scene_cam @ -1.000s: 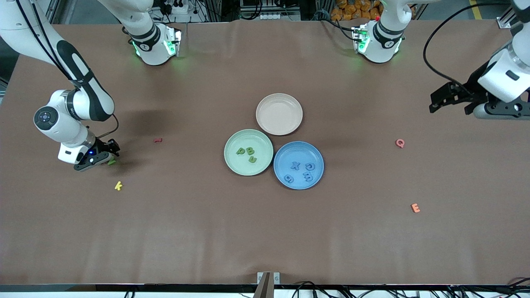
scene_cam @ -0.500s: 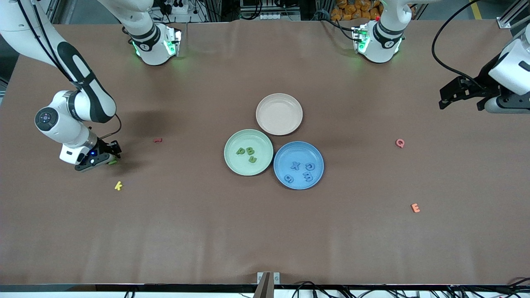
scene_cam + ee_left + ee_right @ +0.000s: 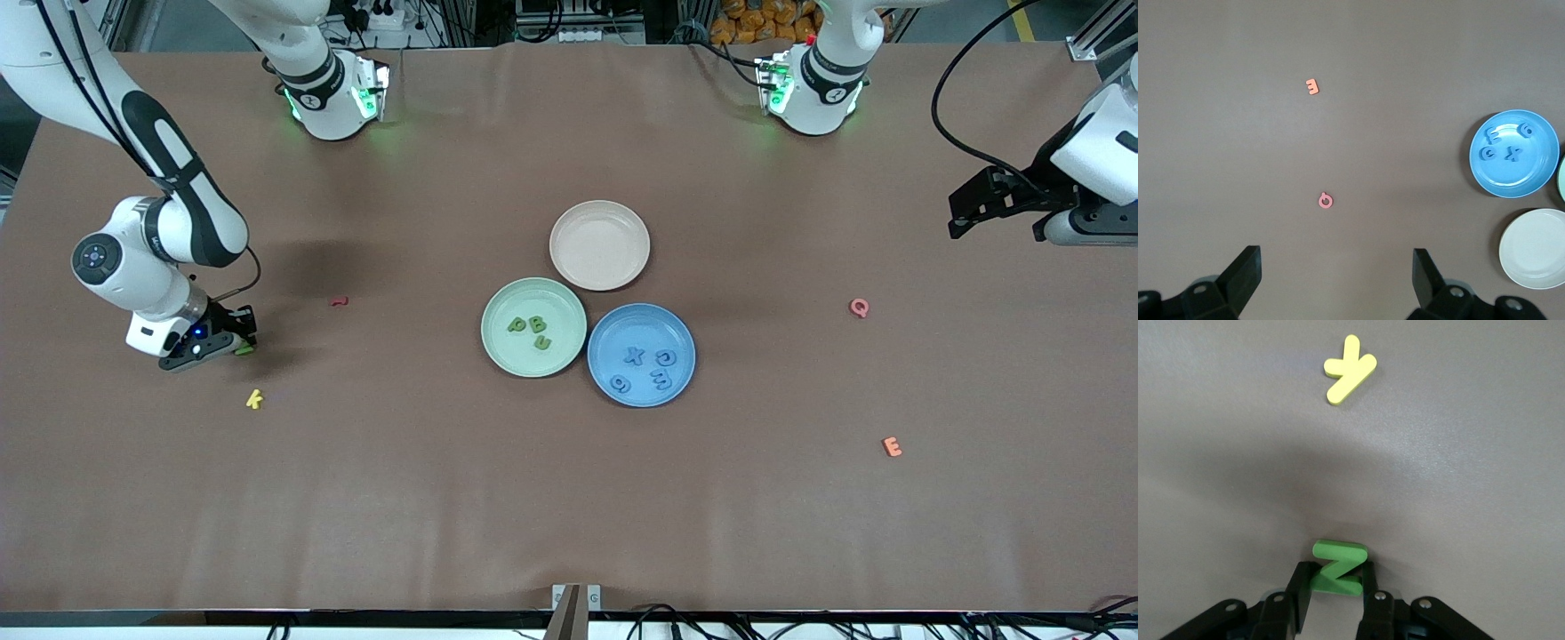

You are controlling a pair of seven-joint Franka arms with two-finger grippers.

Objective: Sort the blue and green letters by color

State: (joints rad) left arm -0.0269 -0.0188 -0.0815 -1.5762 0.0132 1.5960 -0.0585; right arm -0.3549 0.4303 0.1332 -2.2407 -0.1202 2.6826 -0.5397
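The last green letter (image 3: 1338,568) is gripped by the right gripper (image 3: 233,343) near the table's edge at the right arm's end. A carry to the green plate (image 3: 494,351) is called for. The left gripper (image 3: 1336,277) waits, jaws spread.

Front view: high camera facing both arm bases, looking down over the whole table (image 3: 569,516). Left wrist view: looks down from well above the left arm's end of the table, taking in the blue plate (image 3: 1515,154), which the front view also shows (image 3: 641,355). Right wrist view: set close to the surface, showing the yellow k (image 3: 1349,368), also visible in the front view (image 3: 254,399).
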